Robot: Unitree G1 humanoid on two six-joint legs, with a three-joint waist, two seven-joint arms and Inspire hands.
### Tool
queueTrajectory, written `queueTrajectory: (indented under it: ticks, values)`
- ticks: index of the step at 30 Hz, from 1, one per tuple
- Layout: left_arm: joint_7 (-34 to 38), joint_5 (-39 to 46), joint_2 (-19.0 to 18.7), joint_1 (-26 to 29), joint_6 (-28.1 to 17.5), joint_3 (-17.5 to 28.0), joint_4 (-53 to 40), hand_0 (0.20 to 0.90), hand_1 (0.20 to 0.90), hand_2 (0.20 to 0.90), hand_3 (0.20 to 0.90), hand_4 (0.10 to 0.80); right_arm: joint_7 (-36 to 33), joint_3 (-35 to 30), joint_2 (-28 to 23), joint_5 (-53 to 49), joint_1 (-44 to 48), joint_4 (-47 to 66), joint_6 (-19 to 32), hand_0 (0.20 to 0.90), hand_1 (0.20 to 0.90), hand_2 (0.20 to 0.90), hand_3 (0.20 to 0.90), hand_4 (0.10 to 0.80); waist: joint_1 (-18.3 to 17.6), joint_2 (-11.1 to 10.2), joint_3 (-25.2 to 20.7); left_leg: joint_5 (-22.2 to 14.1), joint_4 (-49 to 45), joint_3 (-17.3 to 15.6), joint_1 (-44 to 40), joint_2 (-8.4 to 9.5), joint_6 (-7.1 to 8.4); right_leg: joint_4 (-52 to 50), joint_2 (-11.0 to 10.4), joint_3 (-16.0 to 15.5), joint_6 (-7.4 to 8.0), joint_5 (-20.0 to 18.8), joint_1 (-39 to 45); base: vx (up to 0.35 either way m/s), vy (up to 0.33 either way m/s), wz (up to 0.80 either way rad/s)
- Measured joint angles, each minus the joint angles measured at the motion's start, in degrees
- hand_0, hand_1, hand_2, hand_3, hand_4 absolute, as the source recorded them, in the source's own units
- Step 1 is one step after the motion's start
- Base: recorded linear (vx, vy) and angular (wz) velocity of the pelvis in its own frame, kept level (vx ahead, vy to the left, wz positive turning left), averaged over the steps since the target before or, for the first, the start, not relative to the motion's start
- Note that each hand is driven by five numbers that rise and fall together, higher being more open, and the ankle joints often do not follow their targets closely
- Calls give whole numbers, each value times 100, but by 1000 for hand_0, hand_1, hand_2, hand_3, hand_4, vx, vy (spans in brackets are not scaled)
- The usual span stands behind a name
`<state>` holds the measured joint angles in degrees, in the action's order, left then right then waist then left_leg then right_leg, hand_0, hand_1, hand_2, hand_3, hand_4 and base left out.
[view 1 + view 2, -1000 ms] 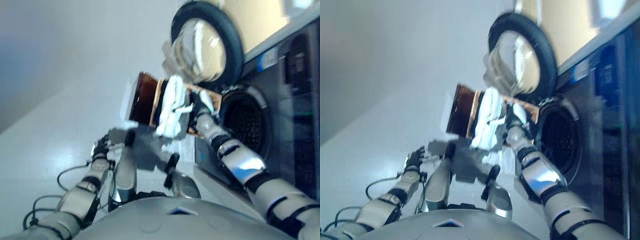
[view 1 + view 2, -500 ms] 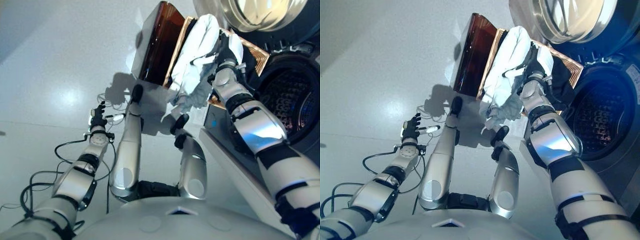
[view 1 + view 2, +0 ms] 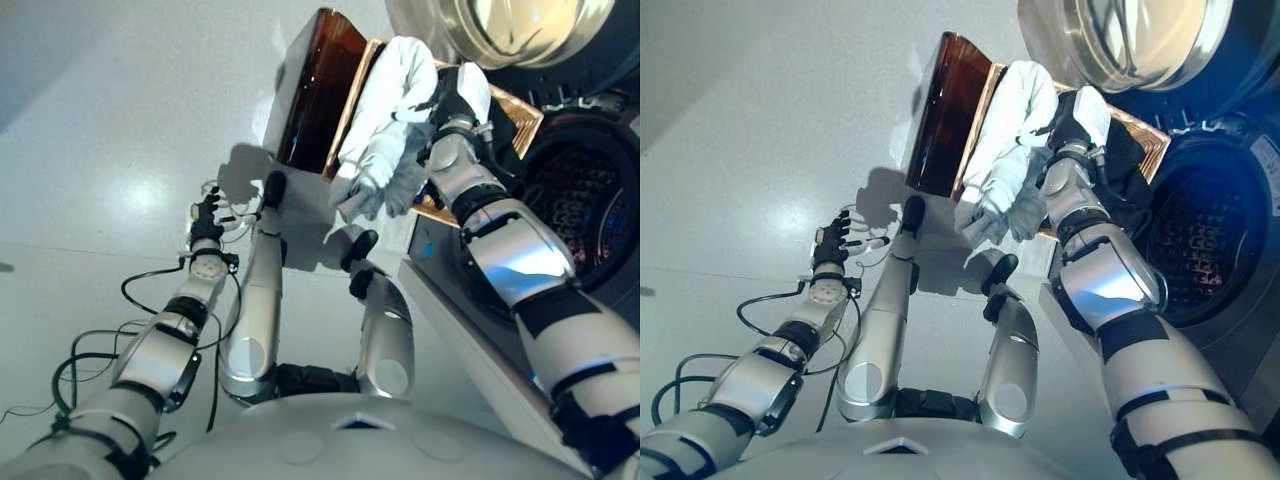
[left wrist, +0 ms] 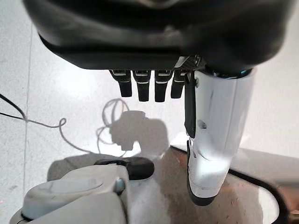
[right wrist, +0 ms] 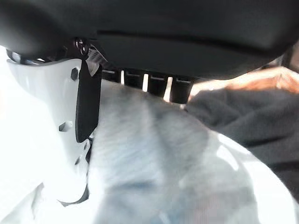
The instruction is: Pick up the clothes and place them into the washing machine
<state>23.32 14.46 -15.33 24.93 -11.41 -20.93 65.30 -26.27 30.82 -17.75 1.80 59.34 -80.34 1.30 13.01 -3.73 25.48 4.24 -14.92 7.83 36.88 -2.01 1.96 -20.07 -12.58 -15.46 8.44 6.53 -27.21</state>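
Note:
A pale white garment [image 3: 385, 110] hangs over the rim of a wicker basket [image 3: 315, 85] that stands on the floor by the washing machine. My right hand [image 3: 458, 98] is closing on the garment's top, its fingers [image 5: 156, 86] sunk into the cloth [image 5: 154, 154]. A dark garment [image 5: 243, 121] lies in the basket beside it. The machine's drum opening [image 3: 585, 200] is just to the right of the hand, with its round door [image 3: 520, 20] swung open above. My left hand [image 3: 207, 215] hangs open over the floor, far to the left, holding nothing [image 4: 154, 84].
The washing machine's dark front [image 3: 1240, 330] fills the right side. Pale floor [image 3: 100, 150] stretches to the left of the basket.
Since 1.0 s ago the camera has swung down toward the basket. In the last half second my right hand has come down on the white garment, and my left hand has lowered slightly.

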Motion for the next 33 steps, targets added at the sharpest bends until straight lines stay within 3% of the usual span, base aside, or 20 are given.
queueTrajectory:
  ticks: [4, 12, 20, 21, 27, 29, 33]
  values:
    - [23, -1, -16, -179, -1, -1, 15, 900, 900, 900, 900, 800, 7, -8, 95, 3, -456, 108, 5, 200, 200, 200, 200, 300, -19, 73, -153, 2, 246, -106, -566, 2, -6, 242, -1, 62, 21, -25, 497, 35, 20, -10]
    - [-162, -69, 107, -896, 137, 264, 151, 900, 900, 900, 900, 800, 107, -656, 282, -7, -1865, 312, 32, 200, 200, 200, 200, 300, -429, 300, -667, 105, 992, -465, -1874, -21, -90, 1429, 58, 261, 144, -542, 1816, 65, -23, -19]
    - [-465, -297, 348, -1806, 283, 576, 309, 900, 900, 900, 900, 800, 291, -1488, 465, -567, -3661, 532, 121, 200, 200, 200, 200, 300, -983, 396, -1608, 170, 1795, -808, -3066, -52, -39, 2413, 133, 465, 145, -813, 2881, 71, -41, -24]
    - [-518, -352, 449, -1968, 280, 691, 307, 900, 900, 900, 900, 800, 366, -2020, 503, -971, -3937, 755, 210, 200, 200, 200, 200, 300, -1064, 453, -1679, 207, 1950, -958, -3253, -75, -26, 2441, 148, 586, 145, -826, 2914, 23, -10, -38]
    - [-637, -400, 720, -2252, 289, 682, 397, 900, 900, 900, 900, 800, 410, -2732, 564, -2916, -4563, 1065, 459, 200, 200, 200, 200, 300, -1385, 761, -1855, 135, 1952, -1172, -3512, -117, -3, 2482, 147, 911, 138, -876, 2987, 4, 34, -32]
    - [-682, -413, 881, -2450, 331, 677, 402, 900, 900, 900, 900, 800, 556, -3119, 692, -4291, -4883, 1453, 859, 200, 200, 200, 200, 300, -1513, 1003, -1958, 102, 1957, -1301, -3566, -118, -23, 2501, 125, 1045, 150, -888, 2969, -7, 51, -26]
    - [-754, -391, 1163, -2622, 345, 660, 396, 900, 900, 900, 900, 800, 1023, -3643, 801, -5962, -5089, 1554, 1246, 200, 200, 200, 200, 300, -1576, 1345, -2082, 86, 1984, -1320, -3574, -118, -6, 2505, 97, 1066, 152, -902, 2959, 6, 44, -5]
